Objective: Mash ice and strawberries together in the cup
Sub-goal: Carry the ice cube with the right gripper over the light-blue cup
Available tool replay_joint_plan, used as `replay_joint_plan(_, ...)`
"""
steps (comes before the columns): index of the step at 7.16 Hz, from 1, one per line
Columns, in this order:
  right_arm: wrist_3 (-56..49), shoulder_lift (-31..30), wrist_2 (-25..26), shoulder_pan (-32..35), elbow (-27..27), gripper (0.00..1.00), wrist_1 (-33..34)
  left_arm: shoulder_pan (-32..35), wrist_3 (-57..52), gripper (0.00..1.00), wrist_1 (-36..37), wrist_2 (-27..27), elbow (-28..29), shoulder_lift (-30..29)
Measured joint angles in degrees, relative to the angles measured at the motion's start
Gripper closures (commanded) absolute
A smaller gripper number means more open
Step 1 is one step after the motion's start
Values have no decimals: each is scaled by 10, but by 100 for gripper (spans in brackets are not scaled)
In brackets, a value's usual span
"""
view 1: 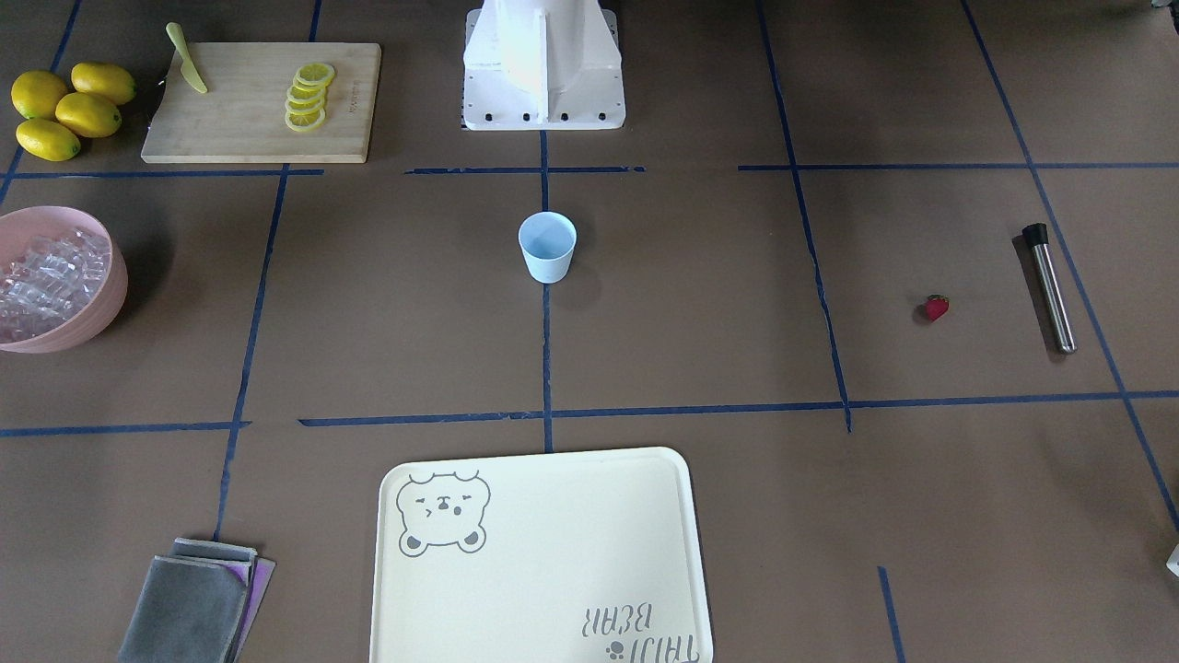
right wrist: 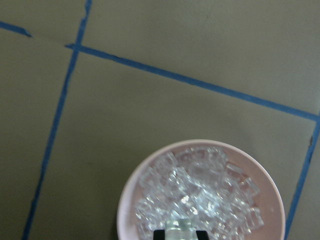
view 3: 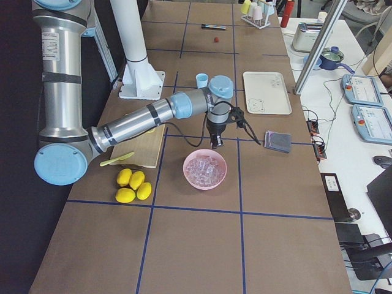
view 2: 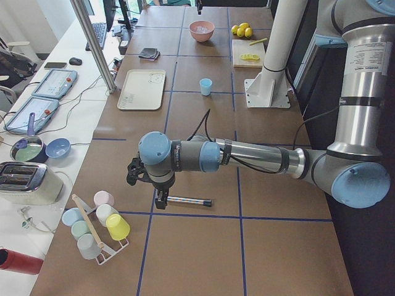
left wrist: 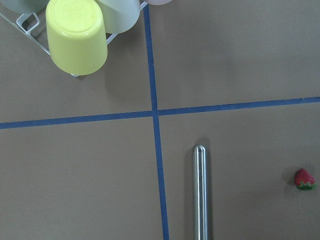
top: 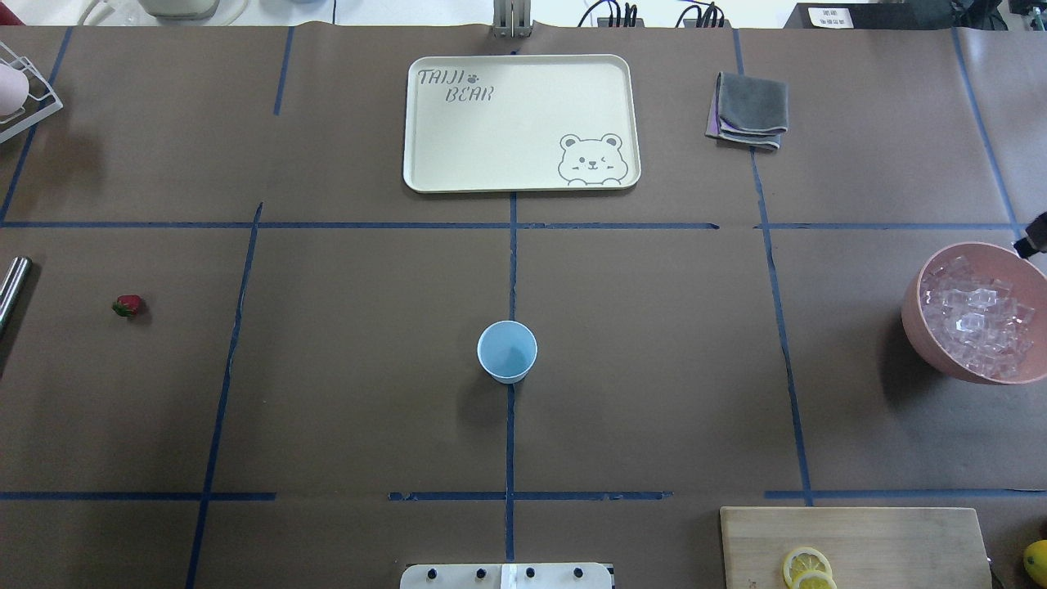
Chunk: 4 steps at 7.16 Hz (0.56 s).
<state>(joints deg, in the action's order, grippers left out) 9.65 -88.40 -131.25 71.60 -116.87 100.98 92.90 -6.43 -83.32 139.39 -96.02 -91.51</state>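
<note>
Loading is the step in hand: the small pale blue plastic cup (top: pixel 507 352) stands empty in the middle of the brown bench (top: pixel 343 393). The right claw (right wrist: pixel 180 235), above the large pink bowl (top: pixel 914 323) of glassy ice (right wrist: pixel 200 192), looks narrowed on one clear ice cube (right wrist: pixel 180 226). It next needs a carry to the cup and a release.

The small red strawberry (view 1: pixel 936 307) lies well apart on the left side, near the steel muddler rod (view 1: pixel 1050 290). The left claw (view 2: pixel 160 198) hovers over that rod; I cannot tell its spread.

The yellow lemons (view 1: pixel 69 109), wooden cutting board (view 1: pixel 249 129), cream tray (view 1: pixel 553 552) and grey cloths (view 1: pixel 189 608) sit aside. Nothing stands between bowl and cup.
</note>
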Motion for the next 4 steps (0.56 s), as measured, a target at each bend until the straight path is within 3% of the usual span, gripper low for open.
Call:
replay_joint_plan(2, 104, 109, 1, -53, 3, 100, 39, 0, 0, 0, 0, 0, 0, 1)
replay_joint_plan(4, 265, 202, 16, -151, 9, 100, 46, 0, 0, 0, 1, 1, 0, 1)
